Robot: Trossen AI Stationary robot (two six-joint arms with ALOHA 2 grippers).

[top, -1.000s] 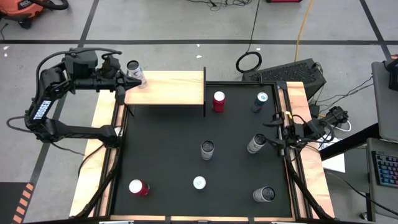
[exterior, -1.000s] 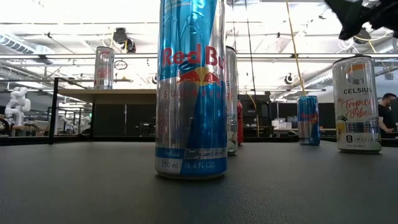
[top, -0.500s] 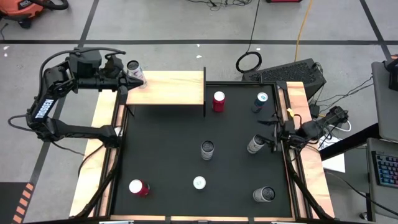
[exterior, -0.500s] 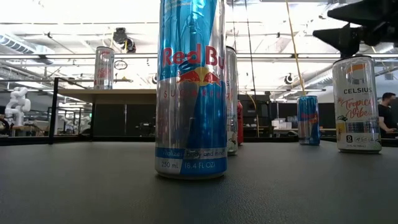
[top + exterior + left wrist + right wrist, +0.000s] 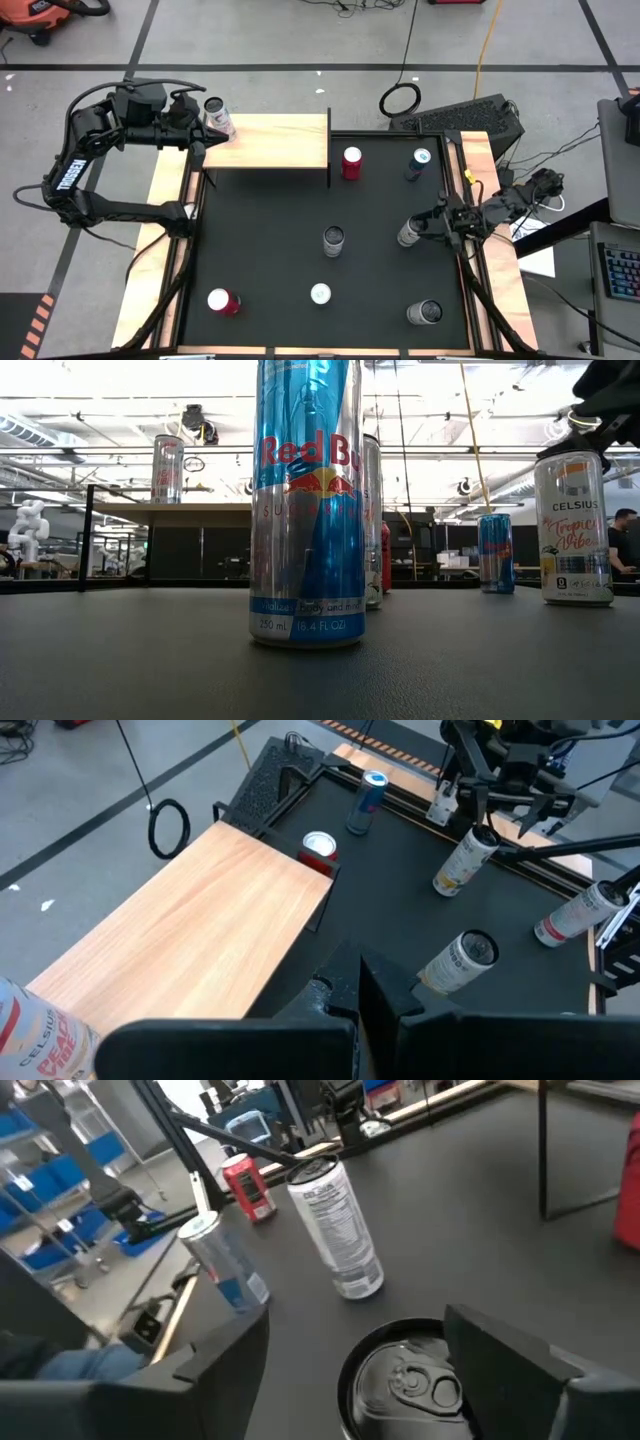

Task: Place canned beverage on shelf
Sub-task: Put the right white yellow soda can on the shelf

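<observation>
Straddling the top of a white can [image 5: 408, 232] near the counter's right edge, the right gripper [image 5: 428, 226] has its jaws spread wide, one dark finger [image 5: 500, 1355] on each side of the can's black lid — whether they touch it cannot be told. In the low view this can reads Celsius, standing upright on the black counter [image 5: 270, 250] with the gripper just above its rim.

The left gripper [image 5: 205, 128] has its jaws shut on nothing, at the far left corner of the shelf [image 5: 275, 142], just beside a white Celsius can [image 5: 215, 115] that stands on that corner of the light wooden top. The rest of the shelf top is bare wood.

Outward from there, a red can [image 5: 351, 161] stands on the counter just off the shelf's right end, and a blue can [image 5: 418, 163] sits farther right near the back edge. A grey can [image 5: 333, 240] is near the middle. Along the near side stand another red can [image 5: 222, 301] at the left, a tall blue-and-silver Red Bull can [image 5: 320, 294] in the centre — it fills the low view — and a second grey can [image 5: 424, 313] at the right.
</observation>
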